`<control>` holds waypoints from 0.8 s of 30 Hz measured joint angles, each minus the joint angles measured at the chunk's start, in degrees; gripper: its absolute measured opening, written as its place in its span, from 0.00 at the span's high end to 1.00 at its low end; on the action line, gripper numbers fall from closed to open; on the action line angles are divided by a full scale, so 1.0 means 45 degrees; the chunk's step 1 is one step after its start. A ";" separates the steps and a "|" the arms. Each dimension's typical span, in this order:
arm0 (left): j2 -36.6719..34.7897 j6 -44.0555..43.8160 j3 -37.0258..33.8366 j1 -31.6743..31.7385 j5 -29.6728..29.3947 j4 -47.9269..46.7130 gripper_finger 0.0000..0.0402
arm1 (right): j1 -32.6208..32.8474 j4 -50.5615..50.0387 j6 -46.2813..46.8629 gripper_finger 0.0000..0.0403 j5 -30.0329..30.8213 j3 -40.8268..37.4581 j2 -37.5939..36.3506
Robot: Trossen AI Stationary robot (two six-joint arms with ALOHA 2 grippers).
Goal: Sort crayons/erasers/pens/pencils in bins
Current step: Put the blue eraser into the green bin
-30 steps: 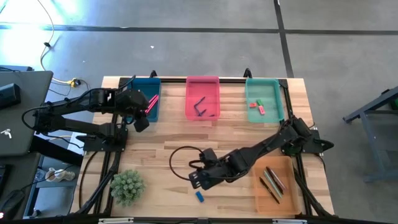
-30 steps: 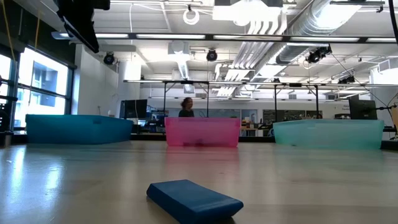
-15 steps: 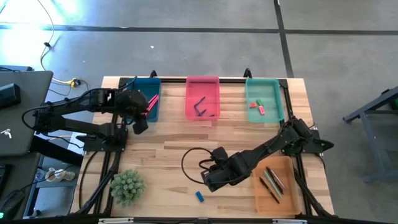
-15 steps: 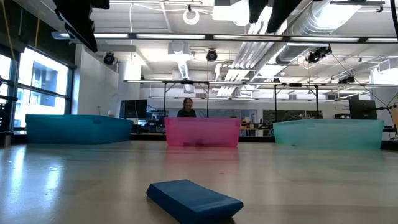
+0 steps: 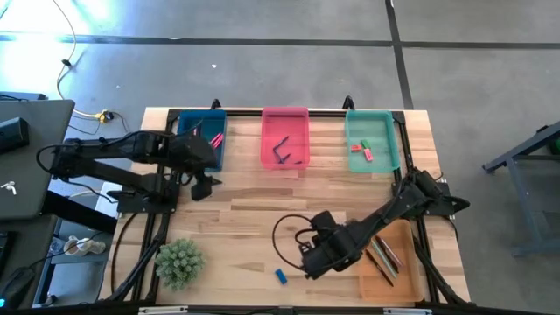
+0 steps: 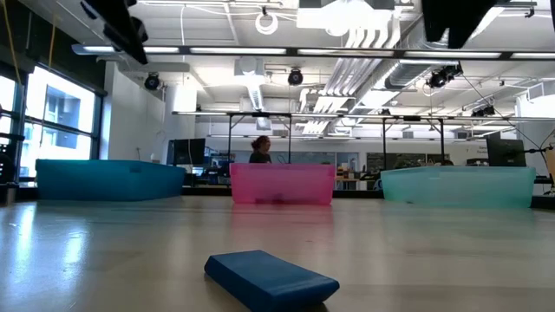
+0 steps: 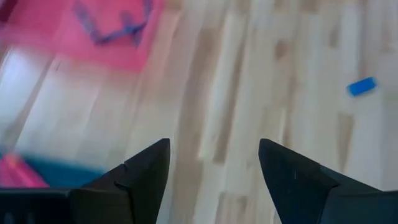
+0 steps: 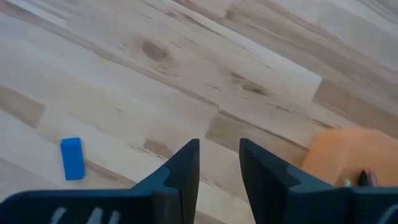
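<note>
Although most items already lie in the bins, one blue eraser [image 5: 281,276] lies alone on the table [image 5: 245,219], low in the high view's frame just left of centre, well apart from every bin. It looks like a small, chunky, flat-faced block: probably light, slightly rubbery and grippy rather than slick, and not fragile, so a firm pinch should do no harm. Lying flat, it is best taken across its narrow width, fingers straddling the long sides near the middle, coming straight down. The right gripper [image 5: 317,260] hangs near it, just up and to the right in the high view, jaws a narrow gap apart with nothing between them. The left gripper [image 5: 203,185] sits at the frame's left, just below the blue bin [image 5: 188,122], jaws spread wide and empty. Other erasers rest in the teal bin [image 5: 389,140] at upper right.
</note>
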 joint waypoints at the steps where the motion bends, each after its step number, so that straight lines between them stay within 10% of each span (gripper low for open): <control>1: 0.0115 0.0013 0.0000 -0.0293 0.0000 0.0430 0.41 | 0.0067 -0.0185 0.0178 0.74 -0.0012 0.0000 0.0000; 24: 0.4110 0.1404 0.1892 -0.5159 -0.0858 0.5296 0.42 | 0.0076 -0.1261 0.0967 0.74 0.1478 -0.0005 -0.1506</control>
